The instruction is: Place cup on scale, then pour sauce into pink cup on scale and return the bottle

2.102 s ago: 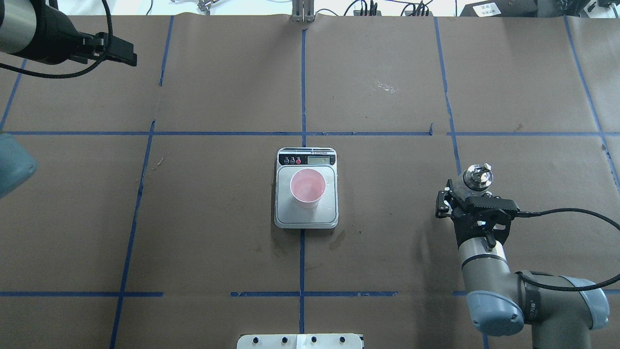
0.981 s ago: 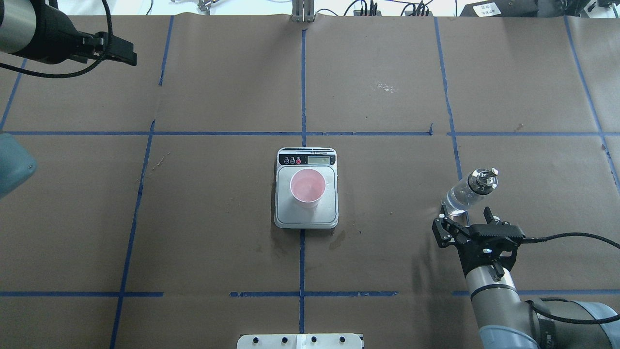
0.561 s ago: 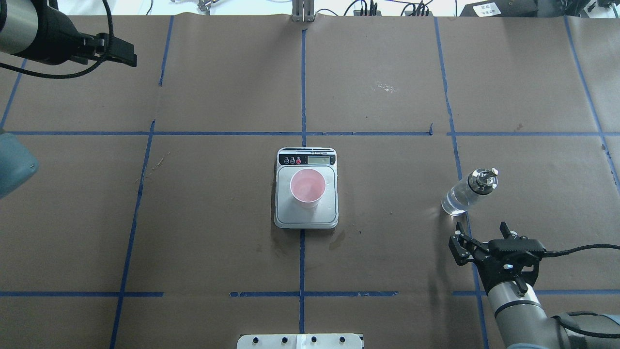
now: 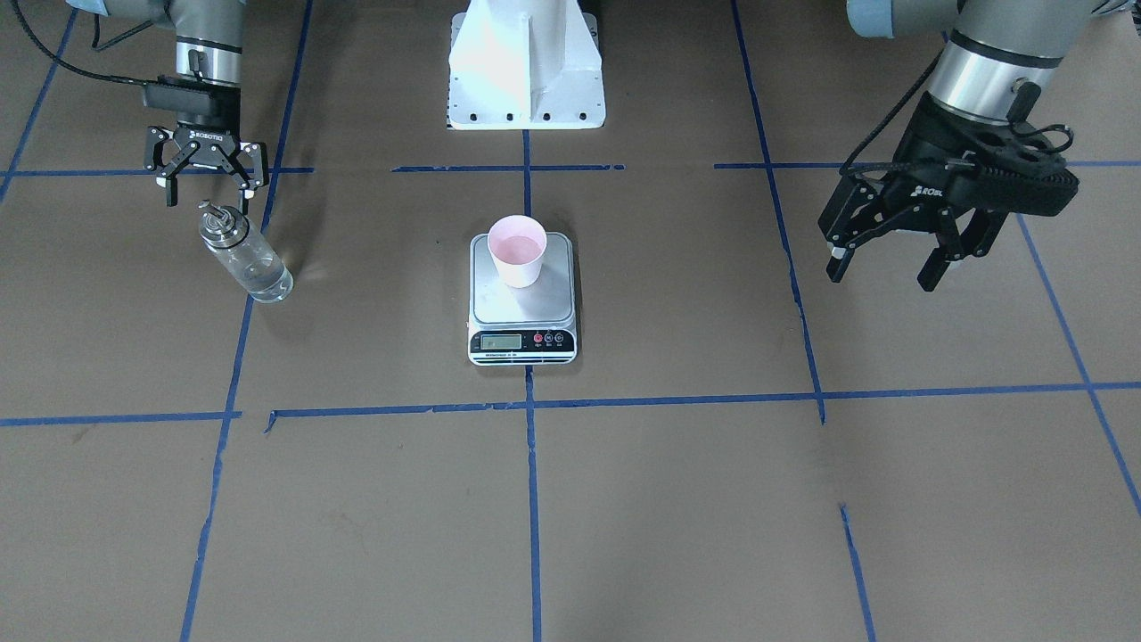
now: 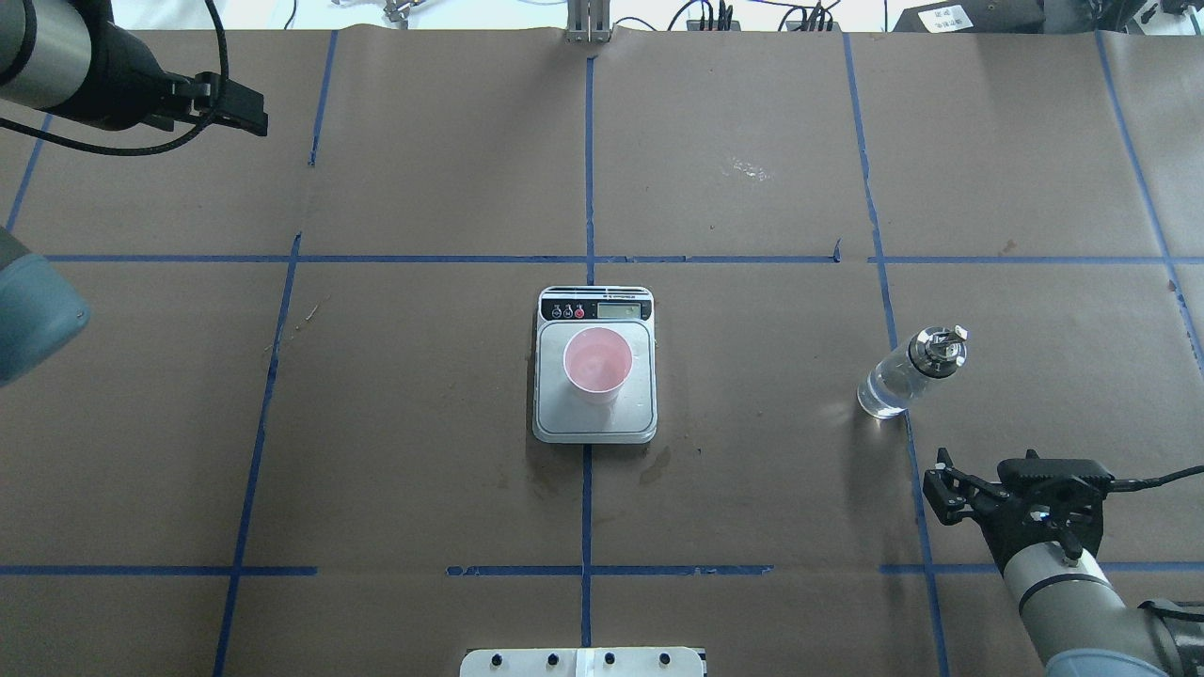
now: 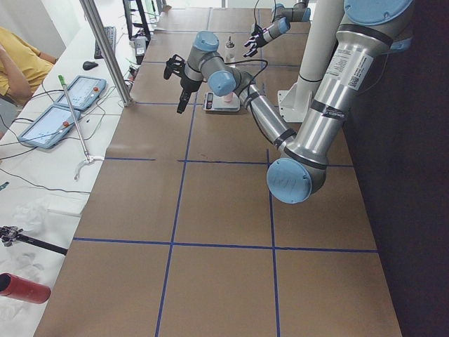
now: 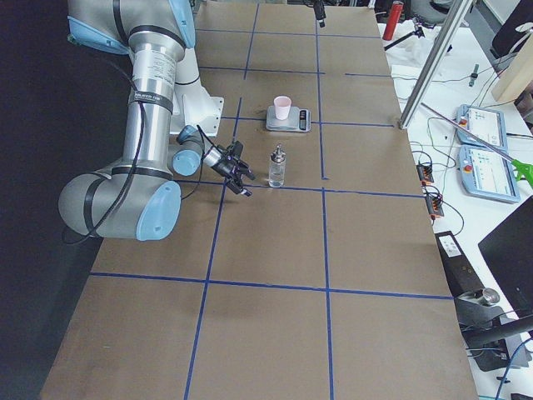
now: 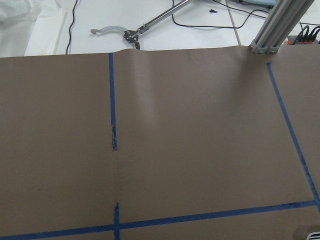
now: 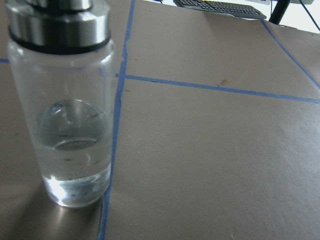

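Left gripper (image 4: 882, 272): wide open, empty, well off to the side. Right gripper (image 4: 209, 187): open, empty, just behind the bottle (image 5: 903, 374), not touching. Scale (image 5: 594, 423) mid-table. Bottle upright on the table, liquid low inside. Cup (image 5: 597, 365) on the scale platform.

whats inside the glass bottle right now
The small clear glass bottle holds clear colourless liquid in its lower part; the glass above looks empty. Its shiny metal collar hides the inside of the neck.
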